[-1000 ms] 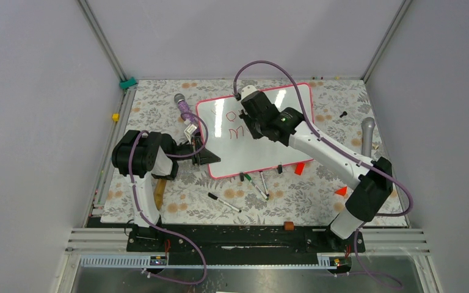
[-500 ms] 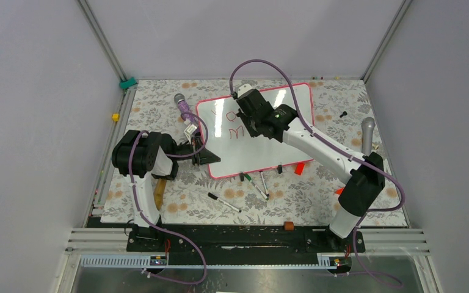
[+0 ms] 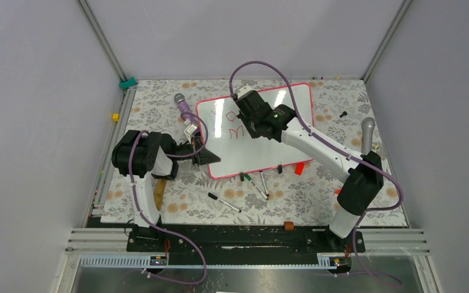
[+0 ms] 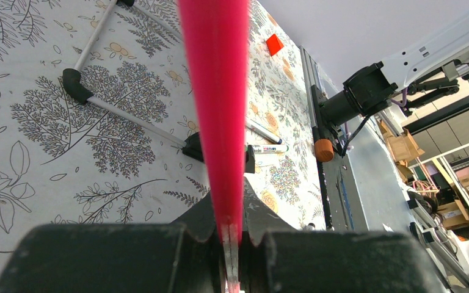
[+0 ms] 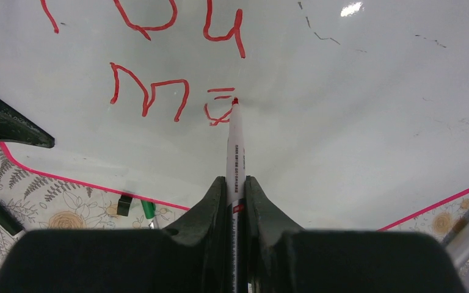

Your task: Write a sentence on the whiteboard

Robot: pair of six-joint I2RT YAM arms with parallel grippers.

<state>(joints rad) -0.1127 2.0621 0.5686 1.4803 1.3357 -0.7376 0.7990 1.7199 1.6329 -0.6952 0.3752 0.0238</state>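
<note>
The whiteboard (image 3: 253, 152) lies tilted on the floral table, white with a thin pink frame. My left gripper (image 3: 208, 156) is shut on its near left corner; in the left wrist view the pink edge (image 4: 215, 91) runs up from between the closed jaws of the left gripper (image 4: 229, 210). My right gripper (image 5: 236, 181) is shut on a white marker (image 5: 235, 143) whose red tip touches the board. The sentence (image 5: 152, 91) shows in red as "You" on the top line, and below it an "M" and a part-formed letter at the tip. From above, the right gripper (image 3: 245, 117) covers part of the writing (image 3: 233, 129).
Loose markers lie just in front of the board: a black one (image 3: 224, 202) and a green one (image 3: 257, 182). Red caps (image 3: 299, 168) (image 3: 341, 191) sit at the right. A purple microphone with a grey head lies at the back left (image 3: 180, 99) and a grey one at the right (image 3: 367, 130). A brown piece (image 3: 160, 191) lies by the left arm.
My right arm has shifted a little to the left over the board with the marker still in its grip. The left gripper and the board have stayed put.
</note>
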